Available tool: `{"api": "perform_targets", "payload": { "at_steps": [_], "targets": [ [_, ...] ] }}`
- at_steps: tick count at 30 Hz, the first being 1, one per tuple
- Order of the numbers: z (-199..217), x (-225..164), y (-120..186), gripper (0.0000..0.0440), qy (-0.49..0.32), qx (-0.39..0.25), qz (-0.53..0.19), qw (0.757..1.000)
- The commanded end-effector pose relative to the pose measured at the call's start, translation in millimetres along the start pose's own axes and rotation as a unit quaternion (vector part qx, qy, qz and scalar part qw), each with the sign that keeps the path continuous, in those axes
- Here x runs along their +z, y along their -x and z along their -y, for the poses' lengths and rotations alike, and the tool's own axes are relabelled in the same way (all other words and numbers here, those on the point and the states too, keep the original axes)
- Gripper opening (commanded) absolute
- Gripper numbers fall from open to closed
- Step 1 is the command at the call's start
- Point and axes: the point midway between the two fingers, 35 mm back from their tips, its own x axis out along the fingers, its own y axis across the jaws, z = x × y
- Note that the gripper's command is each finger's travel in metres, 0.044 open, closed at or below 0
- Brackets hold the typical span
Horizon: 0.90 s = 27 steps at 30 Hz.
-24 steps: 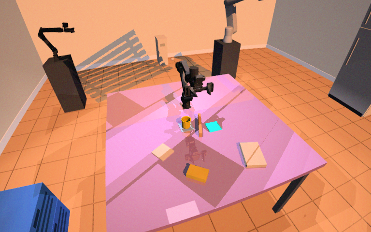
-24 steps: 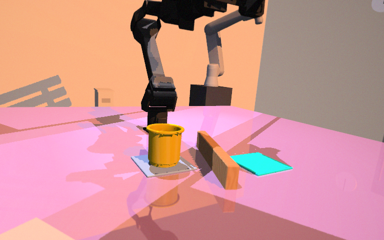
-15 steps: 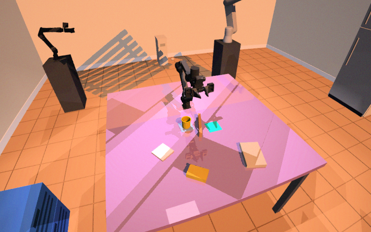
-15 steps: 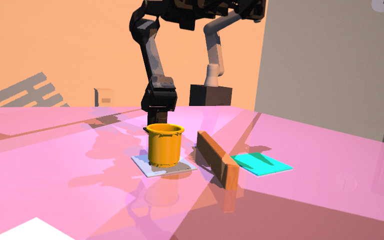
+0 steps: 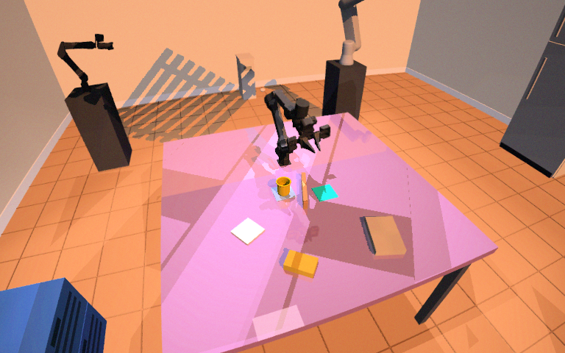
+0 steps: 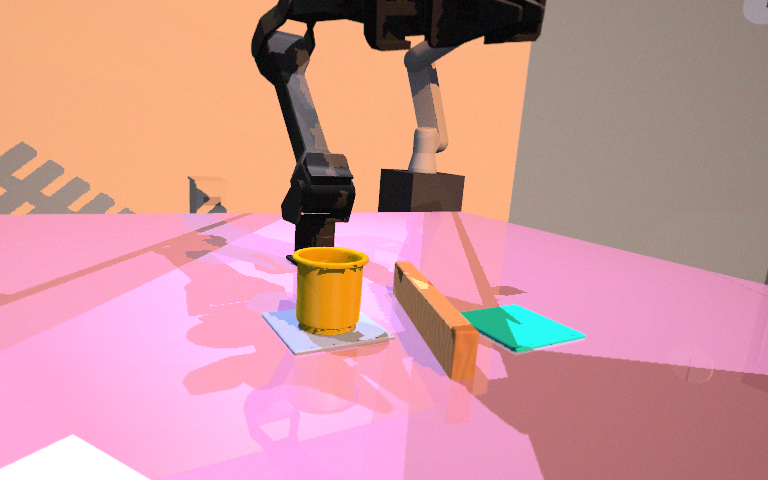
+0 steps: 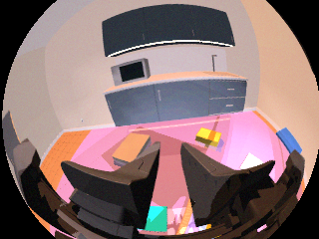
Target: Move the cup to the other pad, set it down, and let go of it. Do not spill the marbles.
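Holding nothing, with gripper (image 5: 317,150) (image 7: 170,146) fingers narrowly parted, must go down and rightward, across the wooden barrier (image 5: 304,193) (image 6: 421,316), to reach the upright yellow cup (image 5: 283,187) (image 6: 329,294).

Stands upright as a yellow, rimmed cup (image 5: 283,189) (image 6: 329,294) on a pale square pad (image 5: 287,197) (image 6: 283,331), near a flat turquoise pad (image 5: 324,193) (image 6: 532,331) (image 7: 157,220), contents too indistinct to identify.
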Motion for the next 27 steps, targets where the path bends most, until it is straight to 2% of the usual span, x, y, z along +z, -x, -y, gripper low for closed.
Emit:
{"api": "perform_targets", "payload": {
  "at_steps": [1, 14, 27],
  "targets": [
    [-3.8, -3.6, -0.2, 0.0095, -0.016, 0.001, -0.022, 1.000],
    [-16.4, -21.2, 2.2, 0.0110, -0.064, -0.008, -0.126, 0.990],
    [-19.5, -42.4, 8.1, 0.0117, -0.079, -0.037, -0.232, 0.969]
  ]
}}
